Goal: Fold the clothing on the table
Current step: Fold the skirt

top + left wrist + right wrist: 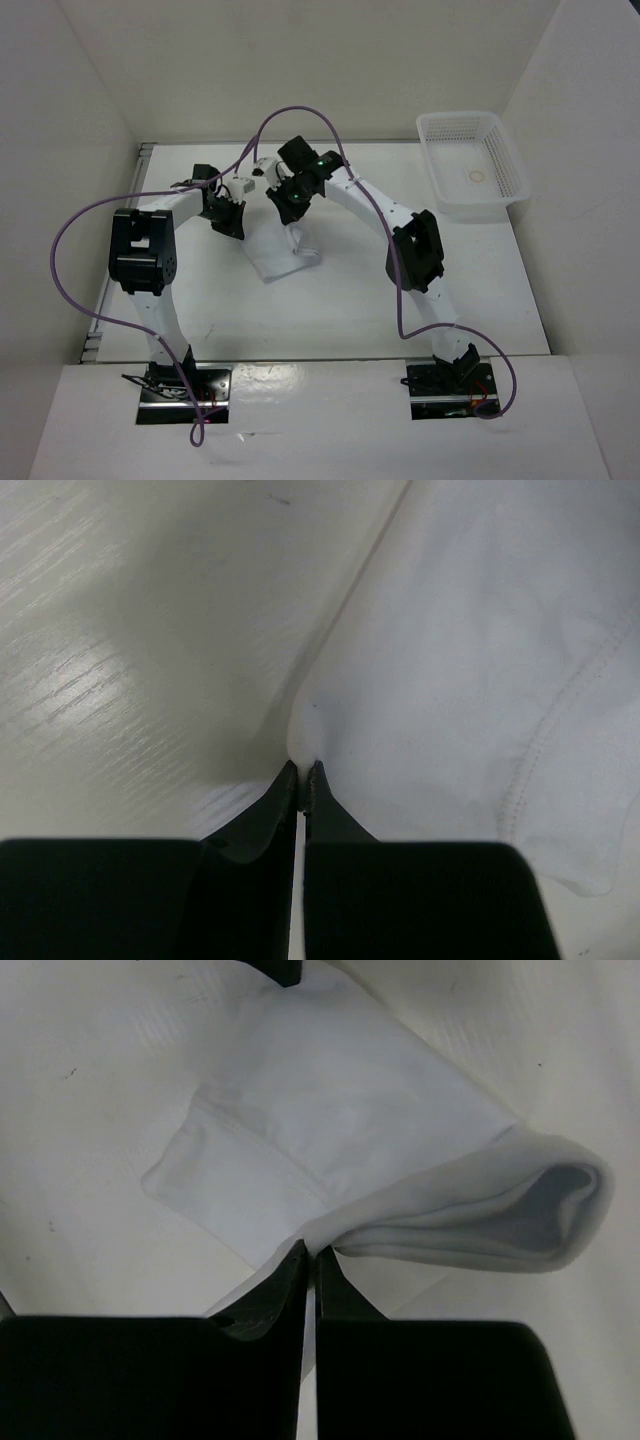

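The clothing (pixel 285 255) is a thin white garment lying mid-table, its top end lifted off the surface. My left gripper (pixel 232 222) is shut on the garment's left edge; in the left wrist view the black fingertips (pixel 303 780) pinch a small fold of clothing (pixel 470 670). My right gripper (pixel 283 205) is shut on the upper right edge. From the right wrist camera, the clothing (pixel 330 1110) hangs from the tips (pixel 311 1257), a rolled hem opening to the right. Both grippers sit close together above the cloth.
A white mesh basket (pixel 505 165) stands at the back right with a small round item inside. White walls enclose the table (pixel 400 300) on the left, back and right. Purple cables loop over both arms.
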